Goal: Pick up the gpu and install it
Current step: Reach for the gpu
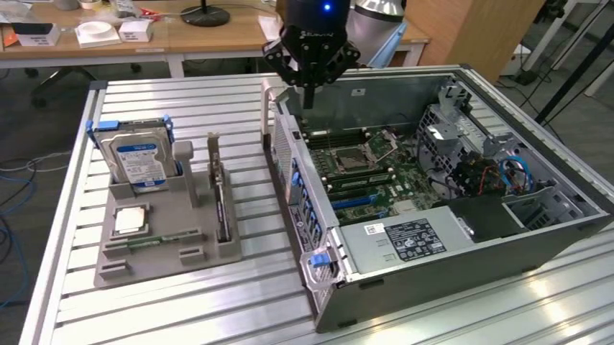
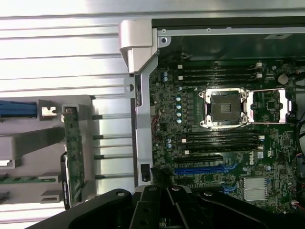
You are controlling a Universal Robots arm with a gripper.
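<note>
Surface: slatted aluminium table (image 1: 192, 302) carrying a grey holder (image 1: 154, 251) and an open computer case (image 1: 461, 259).
Room: wooden desks (image 1: 192, 39) behind, cables (image 1: 11, 176) on the floor at the exterior view's left.
Tool: gripper (image 1: 310, 97) with fingers together, holding nothing, above the case wall nearest the holder.
Card: gpu (image 1: 221, 198) upright in the holder, near the hard drive (image 1: 139, 158), well apart from the gripper.
Exterior view adds: the room and most of the table.
Wrist view adds: motherboard from above, processor socket (image 2: 226, 107), blue slot (image 2: 200, 169), gpu edge-on.
</note>
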